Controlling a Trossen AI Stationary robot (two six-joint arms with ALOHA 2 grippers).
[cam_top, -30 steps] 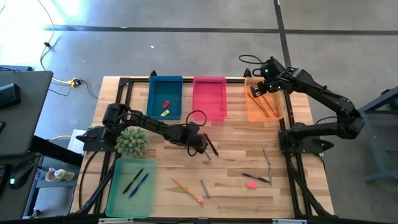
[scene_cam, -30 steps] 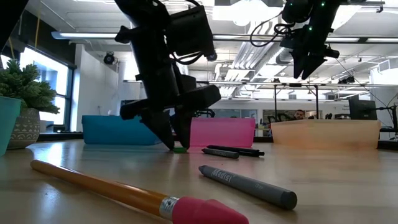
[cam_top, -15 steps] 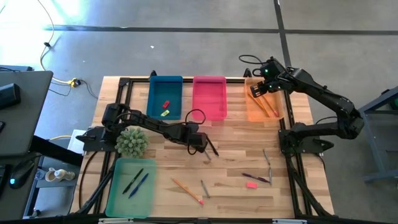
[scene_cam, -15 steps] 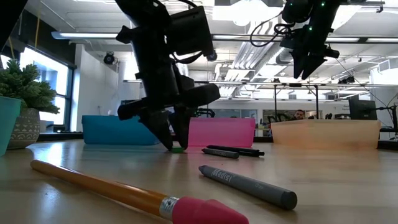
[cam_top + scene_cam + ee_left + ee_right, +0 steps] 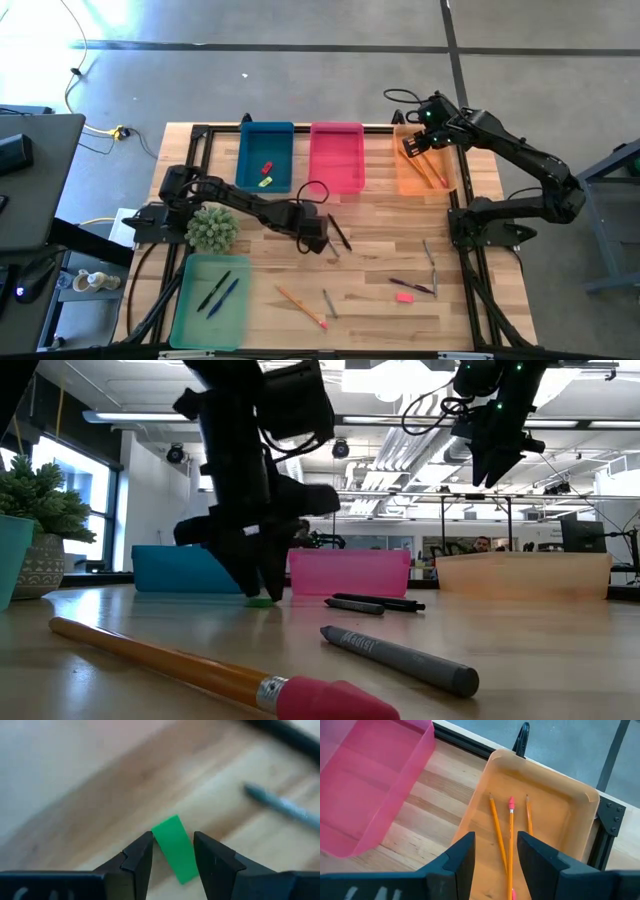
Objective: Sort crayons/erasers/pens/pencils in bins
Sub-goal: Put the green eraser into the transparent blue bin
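Observation:
My left gripper (image 5: 319, 244) points down at mid-table, part open around a small green eraser (image 5: 174, 847) that also shows in the low view (image 5: 260, 601). My right gripper (image 5: 410, 148) hangs open and empty over the orange bin (image 5: 400, 172), which holds three pencils (image 5: 510, 835). The blue bin (image 5: 250, 160) holds a red and a yellow-green eraser. The pink bin (image 5: 337, 155) stands beside it. The green bin (image 5: 190, 300) holds two pens (image 5: 220, 293). On the table lie a pencil (image 5: 300, 305), crayons (image 5: 431, 255), pens (image 5: 340, 235) and a pink eraser (image 5: 404, 296). My left gripper has the green eraser's two long sides (image 5: 159, 840) between its two fingertips, coming from above and pointing down. The eraser lies slanted between the fingers. In the low view its underside (image 5: 260, 603) is at table level.
A potted plant (image 5: 211, 228) stands beside the left arm, above the green bin. A pencil (image 5: 200, 670) and a crayon (image 5: 400, 658) lie near the front edge. A dark pen and a crayon (image 5: 375, 603) lie just right of the left gripper. Black frame rails edge the table.
My left gripper has moved a little toward the table's left and near edge, and the green eraser has slid along the table with it, away from the dark pen. My right gripper has kept still.

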